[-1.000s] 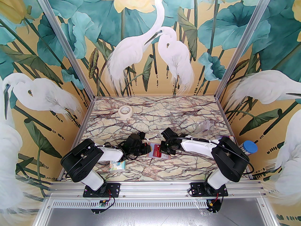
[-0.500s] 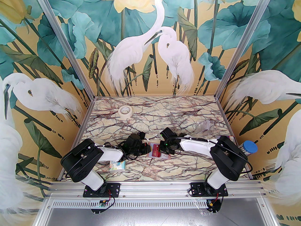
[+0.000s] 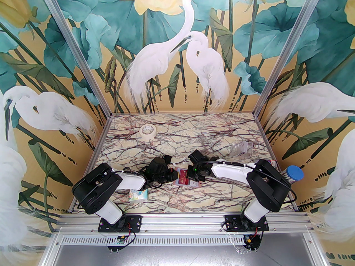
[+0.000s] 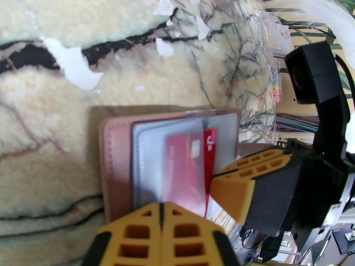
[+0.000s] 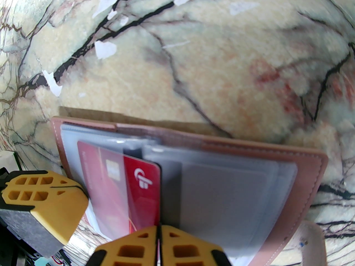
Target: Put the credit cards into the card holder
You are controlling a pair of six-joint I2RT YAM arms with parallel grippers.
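The pink card holder (image 4: 116,154) lies open on the marble table between both grippers, its clear sleeves facing up (image 5: 299,170). A red credit card (image 5: 138,187) sits partly inside one sleeve, its right strip still bare (image 4: 209,145). My right gripper (image 5: 158,237) is shut on that card's near edge. My left gripper (image 4: 161,215) is shut on the sleeve edge of the card holder, close beside the right fingers (image 4: 235,187). From above, the left gripper (image 3: 174,174) and right gripper (image 3: 190,176) are apart, with the red card (image 3: 183,177) showing between them. A pale card shape shows inside a right-hand sleeve (image 5: 222,192).
A tape roll (image 3: 147,132) lies at the back left. A clear plastic box (image 3: 241,148) sits at the back right. A printed tissue pack (image 3: 138,195) lies under the left arm. A blue-lidded jar (image 3: 294,174) stands by the right wall.
My right gripper has edged slightly left with the red card, toward the left gripper. The left arm and the card holder stay where they were.
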